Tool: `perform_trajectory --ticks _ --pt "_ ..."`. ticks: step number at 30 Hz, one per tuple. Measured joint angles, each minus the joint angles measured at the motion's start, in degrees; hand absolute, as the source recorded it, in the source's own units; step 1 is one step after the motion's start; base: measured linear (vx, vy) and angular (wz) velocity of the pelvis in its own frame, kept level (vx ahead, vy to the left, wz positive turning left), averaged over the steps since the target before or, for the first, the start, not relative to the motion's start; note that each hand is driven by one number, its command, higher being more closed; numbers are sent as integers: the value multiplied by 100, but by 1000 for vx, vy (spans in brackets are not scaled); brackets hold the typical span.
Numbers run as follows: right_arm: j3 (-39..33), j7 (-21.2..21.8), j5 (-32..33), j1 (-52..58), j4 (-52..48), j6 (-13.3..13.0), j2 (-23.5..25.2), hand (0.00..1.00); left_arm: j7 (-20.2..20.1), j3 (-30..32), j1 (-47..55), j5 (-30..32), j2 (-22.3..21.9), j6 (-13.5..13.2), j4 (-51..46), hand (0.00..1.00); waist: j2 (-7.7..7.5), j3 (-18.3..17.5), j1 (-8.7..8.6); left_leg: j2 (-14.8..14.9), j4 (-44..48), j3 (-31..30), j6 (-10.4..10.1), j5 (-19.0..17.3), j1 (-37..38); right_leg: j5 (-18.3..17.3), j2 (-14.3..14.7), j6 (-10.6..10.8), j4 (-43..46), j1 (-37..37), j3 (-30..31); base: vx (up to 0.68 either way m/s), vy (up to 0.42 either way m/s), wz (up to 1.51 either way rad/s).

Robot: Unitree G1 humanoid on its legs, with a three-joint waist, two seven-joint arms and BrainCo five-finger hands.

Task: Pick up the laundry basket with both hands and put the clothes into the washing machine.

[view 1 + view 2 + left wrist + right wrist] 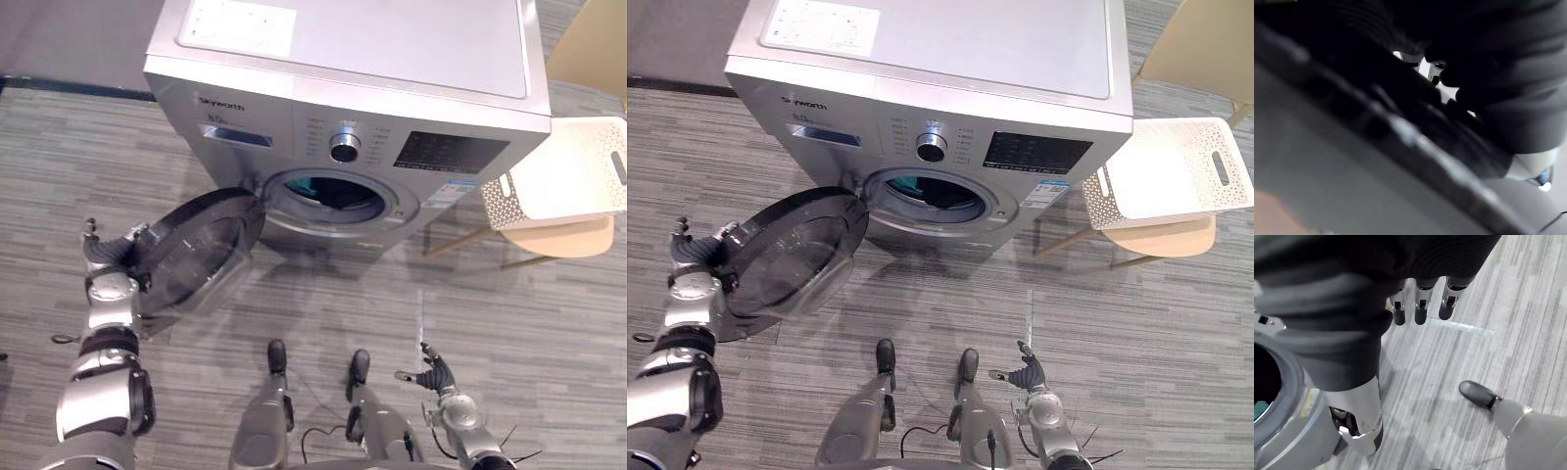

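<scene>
Grey striped carpet [323, 304] covers the floor. Nearest, the right hand [438, 375] hangs low over it on a lowered arm, fingers [1420, 308] straight and slightly spread, holding nothing. Further out, the left arm reaches forward and the left hand [106, 253] sits at the outer rim of the dark round door [196, 250], which is swung wide open; I cannot tell whether it grips. Behind stands the silver washing machine [392, 59], with teal cloth [315, 185] inside its drum. The white laundry basket [573, 166] rests on a wooden chair [563, 238] just beside the machine, well apart from both hands.
</scene>
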Motion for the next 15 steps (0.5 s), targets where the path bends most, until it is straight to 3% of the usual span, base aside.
perform_trajectory --ticks 3,5,8,10,15 --pt "-15 -5 -60 79 -1 4 -15 0 72 -991 1010 -4 -959 -51 -1255 0 171 -67 -7 -151 -14 -339 4 4 179 -179 -121 87 96 319 -336 34 58 58" --pt "-38 -6 -105 68 -5 10 -16 0 29 -1639 1454 -22 -1367 -77 -1716 0 272 -129 6 -188 -25 -444 11 9 239 -245 -187 107 144 424 -474 37 58 44" --pt "-43 -4 -214 1 -42 22 -12 0 -333 -2769 1950 -202 -1970 -77 -2055 0 445 -256 18 -275 -105 -513 58 43 336 -310 -270 152 241 489 -534 29 66 18" --pt "-41 -4 -221 -6 -42 31 -2 0 -404 -2996 1975 -424 -2189 -42 -2052 0 478 -276 -18 -274 -122 -482 59 44 442 -311 -284 153 241 568 -497 5 38 -9" --pt "-35 -29 -221 6 -58 49 -92 0 -558 -3533 1324 -626 -2327 -35 -1616 0 591 -339 -338 -188 -213 -5 49 37 709 -297 -246 139 310 493 -70 -47 22 -38"
